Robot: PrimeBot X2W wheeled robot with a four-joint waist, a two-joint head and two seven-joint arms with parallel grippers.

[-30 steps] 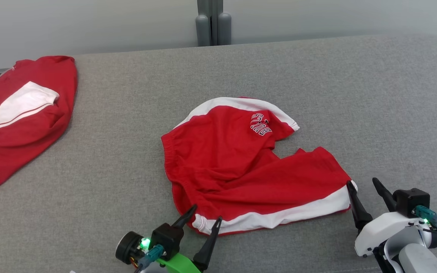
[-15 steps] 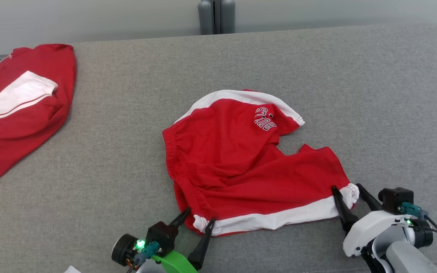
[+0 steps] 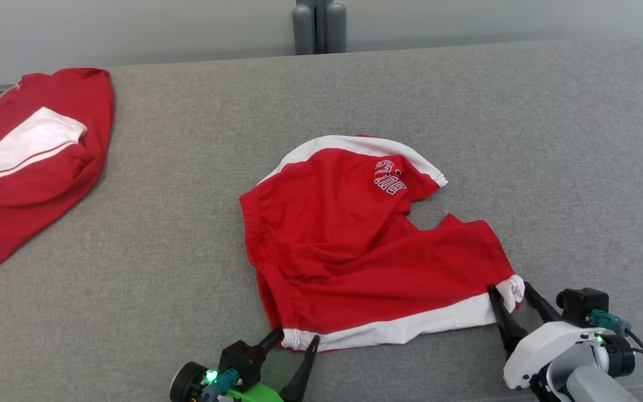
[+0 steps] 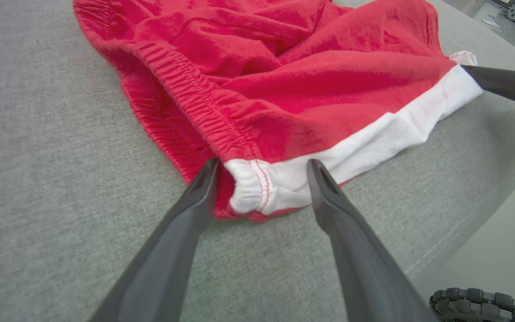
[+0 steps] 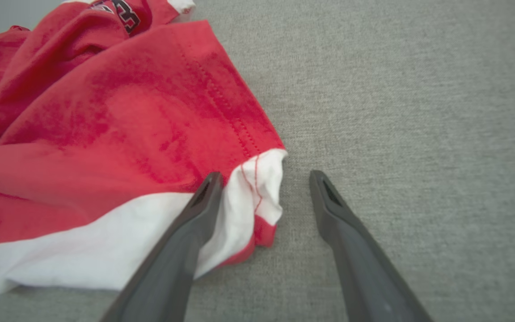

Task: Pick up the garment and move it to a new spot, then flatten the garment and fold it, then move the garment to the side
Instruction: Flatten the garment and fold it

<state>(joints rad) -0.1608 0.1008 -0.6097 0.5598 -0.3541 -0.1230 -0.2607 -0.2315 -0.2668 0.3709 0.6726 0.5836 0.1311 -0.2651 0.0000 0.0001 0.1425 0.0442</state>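
Red cloth with a white band: in my head view the garment (image 3: 355, 251) lies rumpled near the middle of the grey fabric surface (image 3: 159, 268), its lettering toward the far edge. A second red garment (image 3: 31, 167) lies well apart at the far left. My left claw (image 3: 297, 335) sits at the garment's near left corner with its fingers spread. My right claw (image 3: 509, 287) sits at the near right corner, spread as well.

From my left wrist, my two dark fingers stand wide apart on either side of the gathered white end (image 4: 257, 192), where the elastic waistband (image 4: 186, 89) meets the white band. The left finger touches the red edge and the right one lies over the white. Nothing is clamped. One finger of my right claw pokes in at the upper right, at the band's other end.

From my right wrist, the fingers are parted too. The left one lies over the folded hem corner (image 5: 257, 192), and the right one is over bare grey surface just beside it. The cloth lies loose between them, not pinched.
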